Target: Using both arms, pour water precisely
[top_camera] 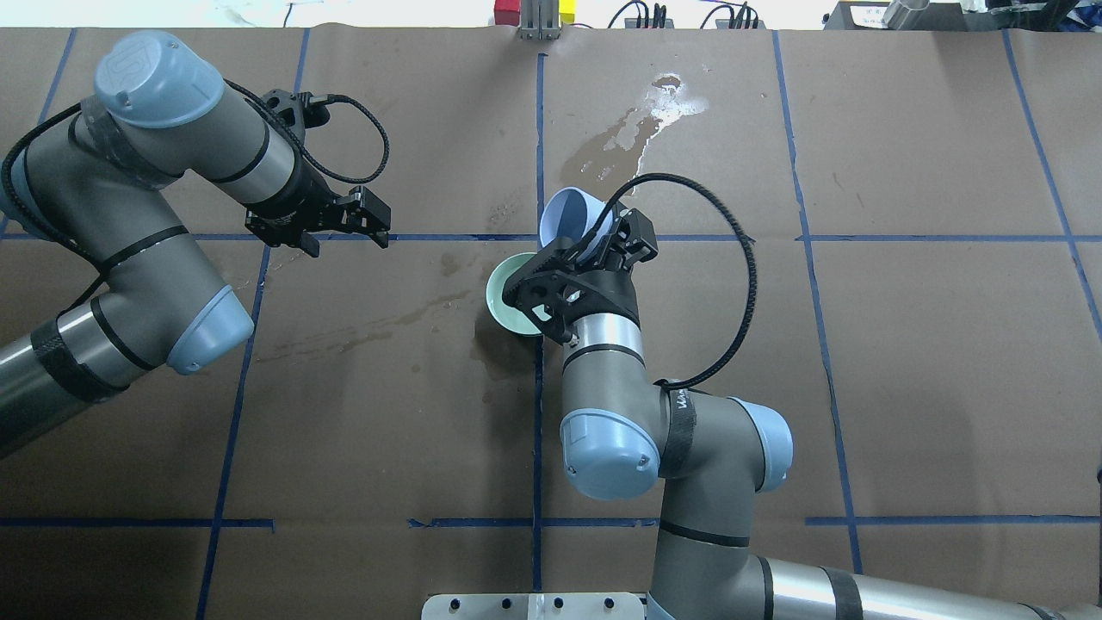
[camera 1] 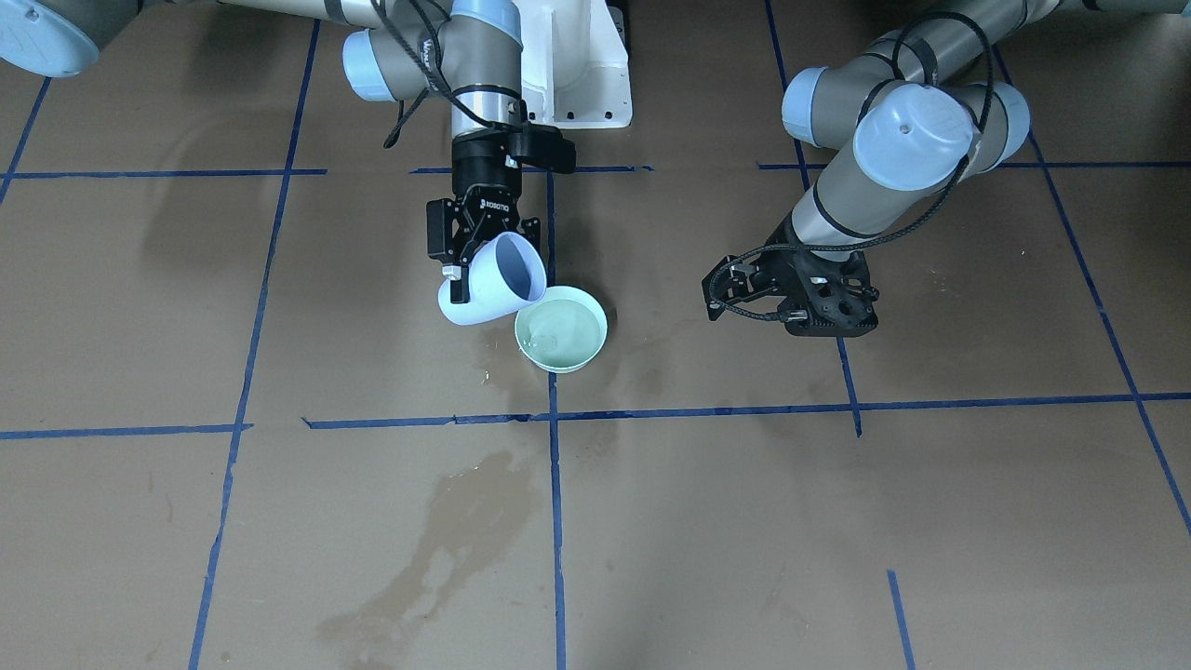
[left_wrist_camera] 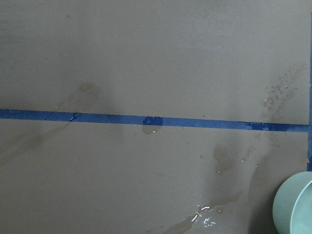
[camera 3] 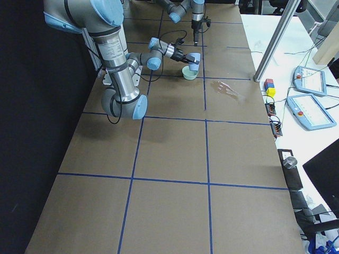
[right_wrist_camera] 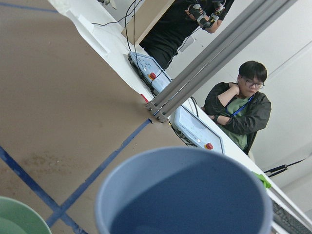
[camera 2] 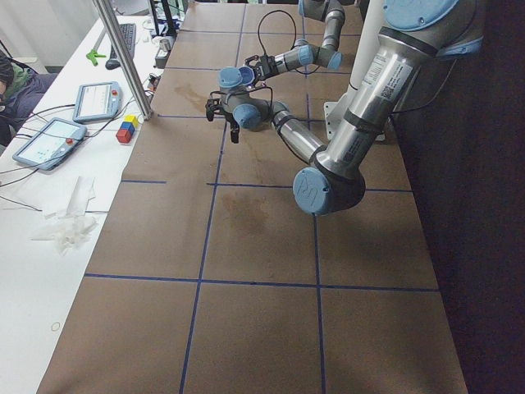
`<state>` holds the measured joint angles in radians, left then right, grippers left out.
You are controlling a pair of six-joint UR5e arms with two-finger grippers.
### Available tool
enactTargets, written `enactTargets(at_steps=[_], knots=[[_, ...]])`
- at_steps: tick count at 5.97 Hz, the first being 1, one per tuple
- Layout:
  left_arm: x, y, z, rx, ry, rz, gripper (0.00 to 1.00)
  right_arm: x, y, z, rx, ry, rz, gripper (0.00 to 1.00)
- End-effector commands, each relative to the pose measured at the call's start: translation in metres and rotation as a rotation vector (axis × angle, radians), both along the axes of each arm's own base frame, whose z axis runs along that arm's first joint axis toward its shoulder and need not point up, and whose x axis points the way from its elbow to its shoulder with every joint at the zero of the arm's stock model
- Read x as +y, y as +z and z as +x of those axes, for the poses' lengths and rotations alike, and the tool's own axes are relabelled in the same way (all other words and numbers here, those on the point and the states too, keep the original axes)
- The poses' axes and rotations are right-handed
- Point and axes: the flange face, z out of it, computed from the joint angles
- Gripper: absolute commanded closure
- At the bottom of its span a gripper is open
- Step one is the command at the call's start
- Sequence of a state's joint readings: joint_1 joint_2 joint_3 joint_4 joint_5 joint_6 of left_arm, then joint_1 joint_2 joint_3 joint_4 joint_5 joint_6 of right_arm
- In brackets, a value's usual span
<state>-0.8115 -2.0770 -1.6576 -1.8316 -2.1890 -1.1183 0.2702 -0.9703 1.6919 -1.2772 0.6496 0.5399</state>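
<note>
Now my right gripper [camera 1: 482, 268] clamps the tilted pale blue plastic cup [camera 1: 498, 284], lip just above the mint-green round bowl [camera 1: 561, 367], while my left gripper [camera 1: 831, 309] hangs well apart, jaws wide open.

The brown paper [camera 1: 837, 521] looks matt — cup [camera 1: 484, 300] and bowl [camera 1: 569, 364] smooth plastic, the puddle [top_camera: 665, 96] glossy.

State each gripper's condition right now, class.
Left gripper: open and empty.
Right gripper: closed on the pale blue cup, tilted over the green bowl.
</note>
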Motion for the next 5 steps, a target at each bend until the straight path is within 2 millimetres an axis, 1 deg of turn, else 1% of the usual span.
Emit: enactTargets(at_steps=[1,2,3,4,5], knots=[[0.000,0.000,0.000,0.000,0.000,0.000,0.00,0.000,-0.007,0.007,-0.279,0.064,-0.094,1.00],[0.000,0.000,0.001,-0.001,0.001,-0.002,0.00,0.000,-0.008,0.008,-0.407,0.103,-0.136,1.00],[0.000,0.000,0.001,-0.001,0.001,-0.002,0.00,-0.002,-0.013,0.021,-0.596,0.116,-0.204,1.00],[0.000,-0.001,0.001,0.000,0.001,-0.001,0.00,-0.009,0.017,0.044,-0.665,0.117,-0.240,1.00],[0.000,-0.001,0.001,0.002,-0.009,-0.012,0.00,-0.018,0.049,0.078,-0.658,0.139,-0.228,1.00]])
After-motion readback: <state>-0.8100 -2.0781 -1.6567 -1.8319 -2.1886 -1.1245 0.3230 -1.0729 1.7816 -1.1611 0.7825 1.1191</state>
